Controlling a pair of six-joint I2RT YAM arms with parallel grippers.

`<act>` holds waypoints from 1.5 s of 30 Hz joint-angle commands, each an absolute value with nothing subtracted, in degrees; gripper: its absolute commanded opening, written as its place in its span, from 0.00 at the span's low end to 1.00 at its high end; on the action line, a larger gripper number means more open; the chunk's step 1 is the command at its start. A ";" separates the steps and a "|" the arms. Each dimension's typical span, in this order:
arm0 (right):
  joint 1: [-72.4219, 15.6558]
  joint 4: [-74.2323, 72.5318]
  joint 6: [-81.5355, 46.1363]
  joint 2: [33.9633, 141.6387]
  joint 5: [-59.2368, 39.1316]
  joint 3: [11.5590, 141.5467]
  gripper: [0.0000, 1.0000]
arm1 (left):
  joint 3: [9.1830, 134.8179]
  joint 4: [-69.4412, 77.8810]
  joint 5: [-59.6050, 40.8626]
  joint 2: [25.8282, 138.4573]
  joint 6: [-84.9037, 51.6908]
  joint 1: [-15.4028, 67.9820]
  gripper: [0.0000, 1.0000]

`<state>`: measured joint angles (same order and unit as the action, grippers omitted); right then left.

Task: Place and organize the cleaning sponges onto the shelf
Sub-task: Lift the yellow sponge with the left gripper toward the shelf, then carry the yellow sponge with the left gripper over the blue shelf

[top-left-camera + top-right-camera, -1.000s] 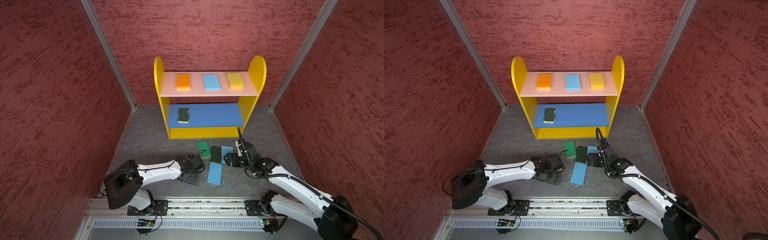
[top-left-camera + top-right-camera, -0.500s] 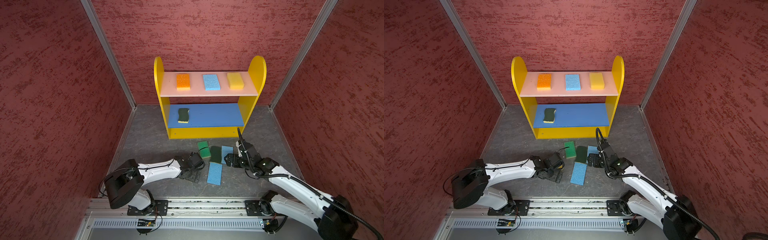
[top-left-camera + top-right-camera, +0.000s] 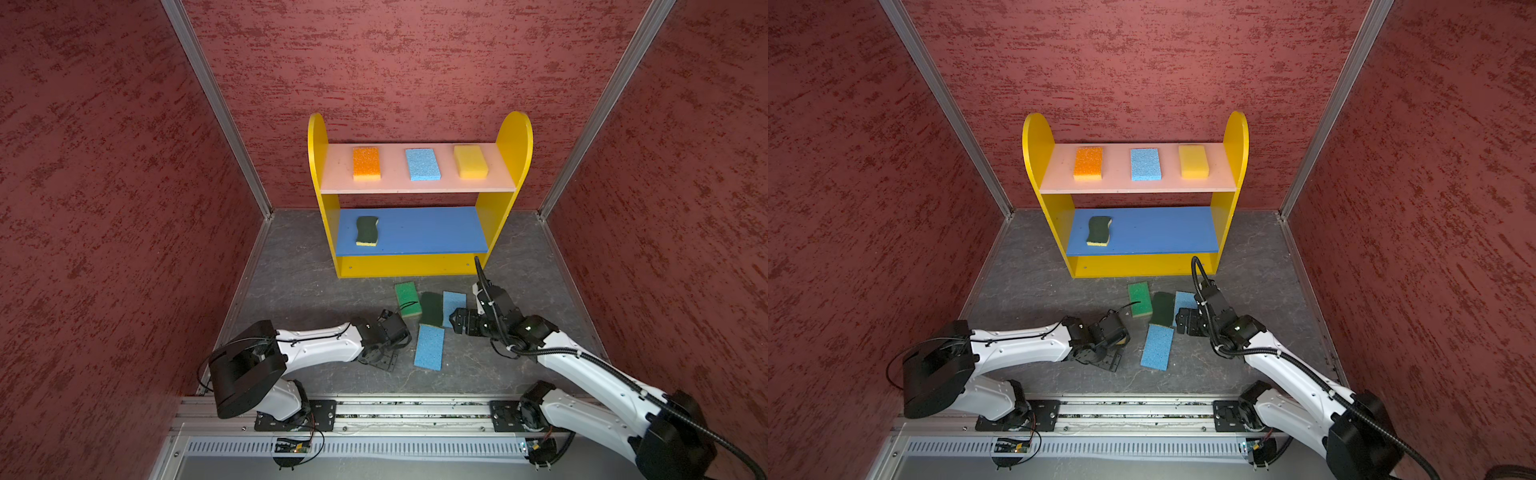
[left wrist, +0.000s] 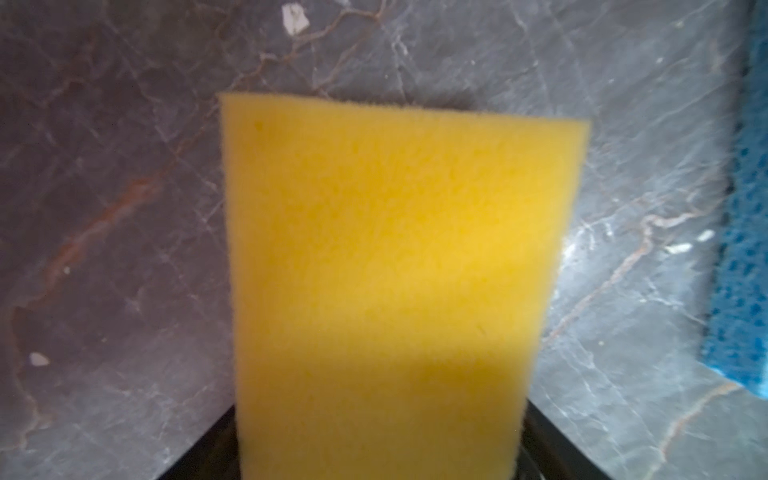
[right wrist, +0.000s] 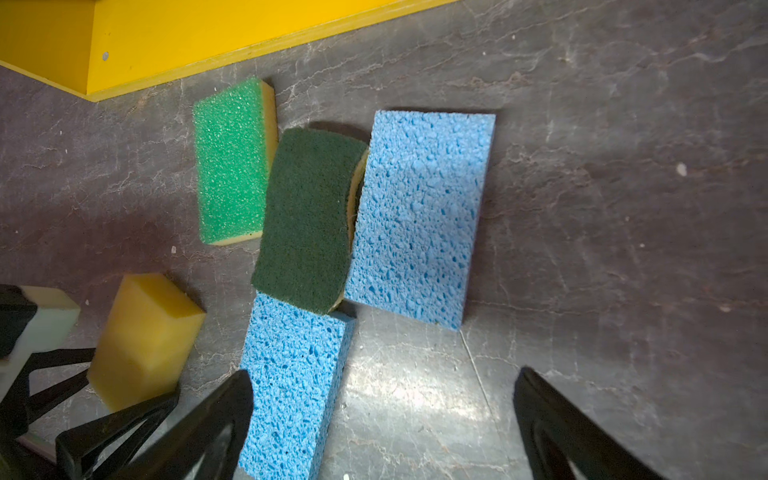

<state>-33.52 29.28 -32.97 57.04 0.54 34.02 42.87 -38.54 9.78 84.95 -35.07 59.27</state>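
Left tool (image 5: pixel 133 378) narrowed, yellow sponge (image 4: pixel 386 270) between jaws

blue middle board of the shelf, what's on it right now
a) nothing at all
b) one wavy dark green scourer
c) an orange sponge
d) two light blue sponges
b: in both top views a single wavy dark green scourer lies flat near the left end of the blue middle board, and nothing else is on it.
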 commanded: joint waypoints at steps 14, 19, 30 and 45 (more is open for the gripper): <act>-33.18 27.56 -25.99 50.80 5.98 35.68 0.97 | 52.45 -40.63 18.10 82.05 -47.82 60.11 0.67; -33.13 26.17 -23.88 49.67 7.55 37.18 0.98 | 58.59 -38.59 19.53 83.81 -45.47 57.14 0.67; -33.13 23.82 -21.43 48.94 8.25 37.68 0.98 | 66.82 -25.23 21.64 91.14 -37.35 51.14 0.66; -33.06 24.88 -19.60 48.75 7.82 38.32 0.99 | 83.83 -24.80 24.03 103.76 -37.48 47.83 0.67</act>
